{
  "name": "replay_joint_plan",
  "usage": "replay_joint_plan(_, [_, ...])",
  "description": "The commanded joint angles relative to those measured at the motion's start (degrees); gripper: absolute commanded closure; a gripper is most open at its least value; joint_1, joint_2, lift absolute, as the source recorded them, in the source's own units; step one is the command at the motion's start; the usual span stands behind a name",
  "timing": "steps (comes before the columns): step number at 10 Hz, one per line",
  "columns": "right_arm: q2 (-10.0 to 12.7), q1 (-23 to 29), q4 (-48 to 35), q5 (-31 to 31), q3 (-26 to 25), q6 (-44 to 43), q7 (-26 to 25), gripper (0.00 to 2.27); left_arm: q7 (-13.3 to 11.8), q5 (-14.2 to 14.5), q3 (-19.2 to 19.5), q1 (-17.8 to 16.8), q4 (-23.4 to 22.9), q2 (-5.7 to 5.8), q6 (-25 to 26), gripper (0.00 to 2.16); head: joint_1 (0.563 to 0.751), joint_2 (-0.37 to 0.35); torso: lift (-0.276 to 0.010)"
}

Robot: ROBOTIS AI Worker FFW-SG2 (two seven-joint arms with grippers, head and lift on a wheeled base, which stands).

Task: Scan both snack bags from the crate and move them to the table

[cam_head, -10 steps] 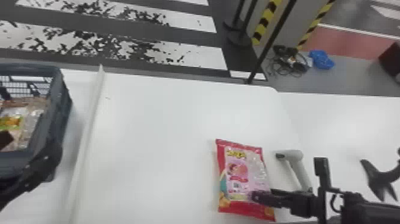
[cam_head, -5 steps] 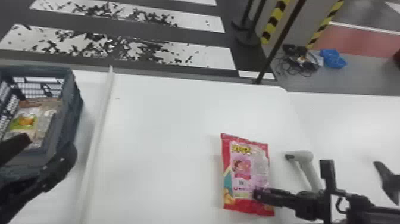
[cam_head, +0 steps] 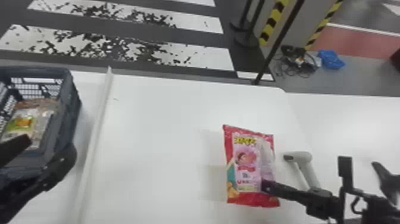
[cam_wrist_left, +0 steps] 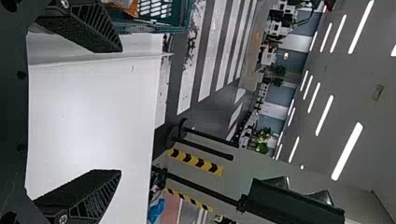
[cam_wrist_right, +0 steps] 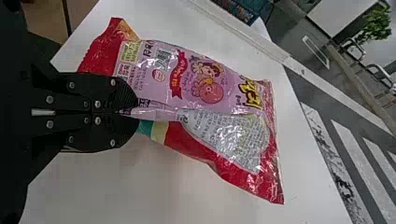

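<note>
Crate [cam_head: 68,119] at the far left holds a clear packet with a green-and-orange label [cam_head: 22,123], presumably the second snack bag. The left gripper [cam_wrist_left: 121,111] waits by its near side, fingers wide apart with nothing between them. Next comes a raised white strip [cam_head: 100,119], running across the tabletop [cam_head: 157,134] away from the robot.

Well to the right of that strip is the red-and-pink snack bag [cam_head: 245,158], out of the crate. The right gripper [cam_wrist_right: 136,112] has its fingers closed on the loose seam along the bag's face, near one end; whether the bag's underside bears on the tabletop, I cannot tell. What looks like its barcode [cam_wrist_right: 161,59] lies beside the seam, uncovered. Just right of the bag, a pale handheld scanner [cam_head: 302,158] lies with its head towards it.

I judge the first bag to be in its scan-and-place step; whether it has been read can't be told. If it has, the next move is to settle it flat and let the seam go cleanly — a tug could drag it into the scanner. Then the left fingers should dip inside the crate walls for the packet.
</note>
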Motion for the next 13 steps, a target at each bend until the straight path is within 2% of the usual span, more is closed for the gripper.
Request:
replay_joint_plan(1, [0.21,-1.82,-2.54,-4.86,-4.6,3.58,-0.36,2.24,0.08,-0.01,-0.18,-1.36,2.16,-0.29,0.0,0.07,0.695,-0.216,-0.087])
replay_joint_plan(2, [0.21,-5.33,-2.19,-8.02,-8.73,6.92,-1.59,2.24,-0.01,-0.01,-0.09,-1.62,2.69,-0.38,0.0,0.07,0.695,-0.218,-0.087])
replay_joint_plan(3, [0.3,-8.76,-0.61,-10.75,-12.59,7.27,-5.98,2.24,0.08,-0.01,0.0,-1.8,2.69,-0.38,0.0,0.07,0.695,-0.234,-0.087])
replay_joint_plan(4, [0.56,-13.95,5.01,-11.8,-15.76,4.81,-12.4,2.24,0.43,-0.45,0.0,-2.59,3.04,-0.56,0.35,0.07,0.695,-0.271,-0.087])
replay_joint_plan(5, [-0.41,-20.45,12.92,-11.45,-18.66,4.45,-16.09,2.24,0.61,-0.45,0.08,-2.94,3.39,-0.56,0.35,0.07,0.695,-0.323,-0.087])
replay_joint_plan(7, [-4.63,-25.9,25.76,-12.33,-21.65,-3.46,-23.65,2.24,0.7,-0.89,0.0,-3.29,4.36,-0.91,0.35,0.07,0.695,-0.35,-0.087])
replay_joint_plan(8, [-6.38,-26.6,31.29,-12.24,-22.0,-8.91,-27.96,2.24,0.7,-0.89,0.0,-3.38,4.44,-0.91,0.35,0.07,0.695,-0.35,-0.087])
replay_joint_plan(9, [-7.17,-26.52,35.95,-12.06,-21.82,-14.71,-31.21,2.24,0.7,-0.89,-0.09,-3.82,4.44,-0.91,0.35,0.07,0.695,-0.35,-0.087])
replay_joint_plan(11, [-7.0,-25.73,41.66,-10.75,-19.89,-21.21,-36.39,2.24,0.7,-0.8,-0.8,-4.52,4.27,-0.73,0.35,0.07,0.695,-0.35,-0.087])
replay_joint_plan(13, [-6.38,-25.64,49.14,-7.58,-13.38,-33.16,-39.56,2.16,0.7,-0.8,-1.15,-4.78,4.36,-0.29,0.35,0.07,0.695,-0.35,-0.087])
